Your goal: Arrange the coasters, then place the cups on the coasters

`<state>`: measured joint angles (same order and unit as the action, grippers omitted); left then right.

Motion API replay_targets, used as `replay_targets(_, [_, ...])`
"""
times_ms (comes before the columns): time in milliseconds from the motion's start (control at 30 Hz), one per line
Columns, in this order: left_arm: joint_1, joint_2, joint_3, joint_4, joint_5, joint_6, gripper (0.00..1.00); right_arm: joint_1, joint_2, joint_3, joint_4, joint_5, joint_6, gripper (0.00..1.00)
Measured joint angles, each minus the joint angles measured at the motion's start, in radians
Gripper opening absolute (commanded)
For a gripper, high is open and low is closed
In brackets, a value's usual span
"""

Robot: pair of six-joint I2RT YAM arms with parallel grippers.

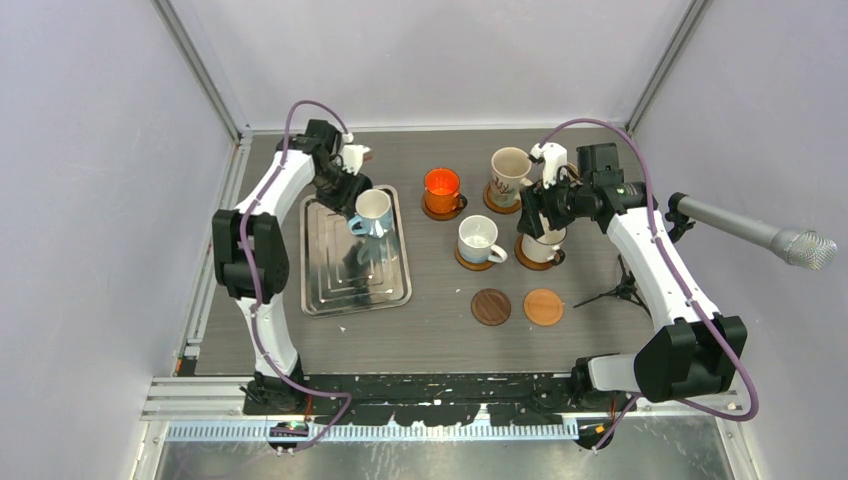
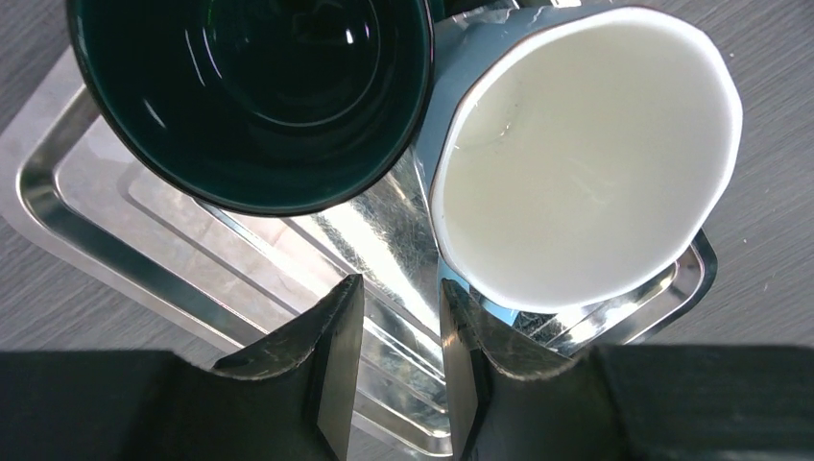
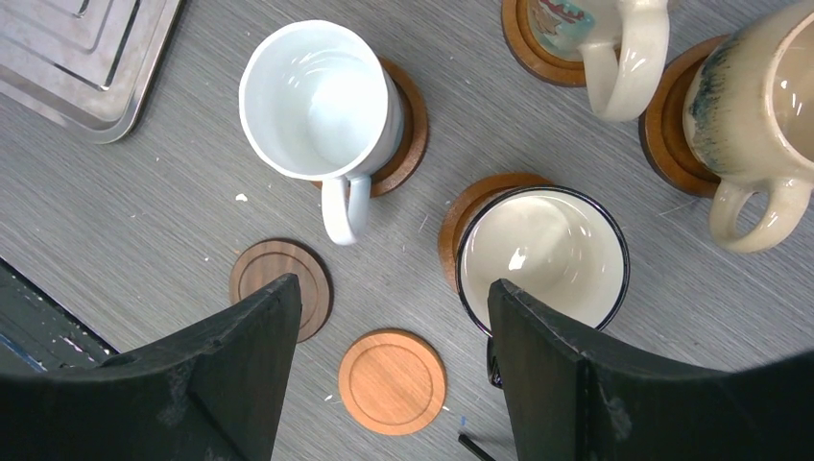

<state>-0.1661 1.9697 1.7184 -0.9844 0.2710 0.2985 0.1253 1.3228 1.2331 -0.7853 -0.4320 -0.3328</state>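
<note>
Because the silver tray [image 1: 330,290] holds a dark green mug [image 2: 250,96] and a light blue mug [image 2: 576,154], the left gripper [image 2: 398,298] hovers there, fingers narrowly parted, pinching nothing visible. The right gripper [image 3: 394,288] hangs spread above a black-rimmed mug [image 3: 542,254] on a brown coaster [image 3: 470,206], near a bare dark coaster [image 3: 259,269] and a bare tan coaster [image 3: 392,382].

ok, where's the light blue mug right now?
Top view, left side: light blue mug sits at the silver tray's far right corner by the left pincer, dark green mug beside it.
</note>
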Motion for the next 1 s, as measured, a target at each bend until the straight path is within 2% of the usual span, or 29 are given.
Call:
replay_targets(367, [0.0,-0.054,-0.063,0.006,0.011,-0.094,0.41,0.011,0.0,0.0,0.012,0.001,0.015,0.76])
replay_targets(1000, [0.0,-0.192,-0.309,0.115,0.048,-0.457,0.41,0.054,0.0,0.0,0.055,0.019,0.063,0.76])
